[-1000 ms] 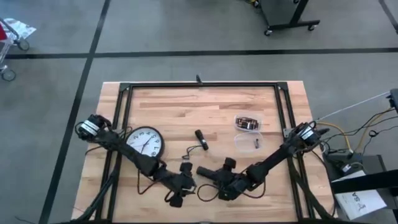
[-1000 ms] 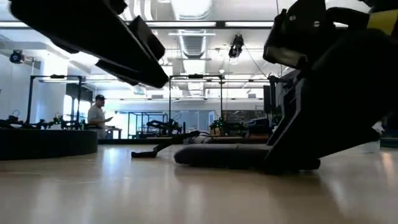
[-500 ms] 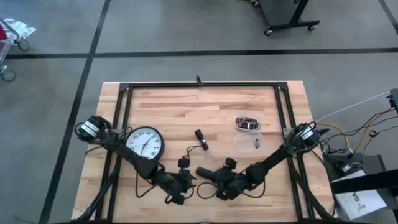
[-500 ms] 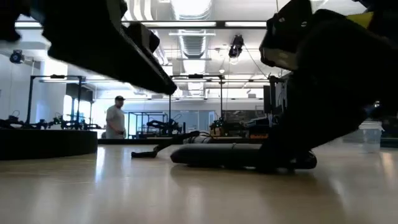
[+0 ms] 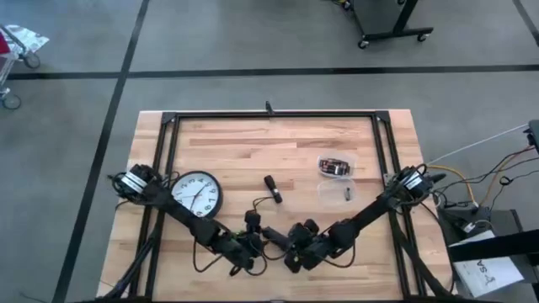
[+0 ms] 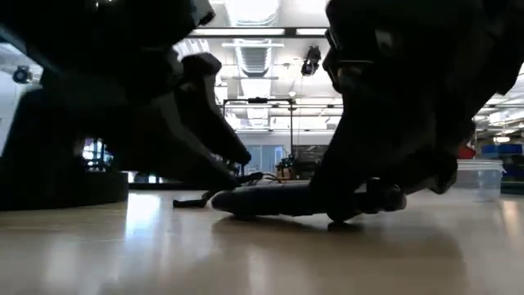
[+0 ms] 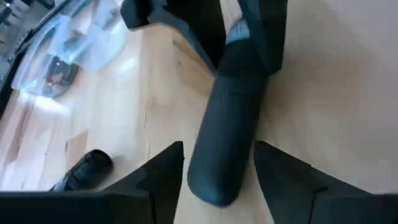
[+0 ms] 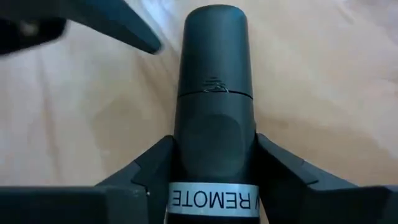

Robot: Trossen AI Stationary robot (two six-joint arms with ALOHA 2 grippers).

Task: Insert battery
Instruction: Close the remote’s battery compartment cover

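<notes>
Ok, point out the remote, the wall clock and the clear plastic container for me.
remote [image 8: 214, 99], right wrist view, middle of its dark back.
wall clock [image 5: 195, 192], high view, centre of its white face.
clear plastic container [image 5: 335, 167], high view, its transparent wall.

Long black plastic remote [image 8: 213, 118]: matt, smooth, white paper-like label near right gripper [image 8: 213, 186] fingers. Pale wooden plank table [image 7: 336, 93] beneath: smooth, slight sheen. Clear glossy plastic containers [image 7: 81, 37] beyond left gripper [image 7: 217, 171].

white sticker on the black remote [image 8: 214, 124] reading "REMOTE", seen upside down in the right wrist view, clock [image 5: 195, 193] face numbers too tiny to read, "SA" on a paper sheet [image 5: 483, 275] right of the table [image 5: 253, 143]
</notes>
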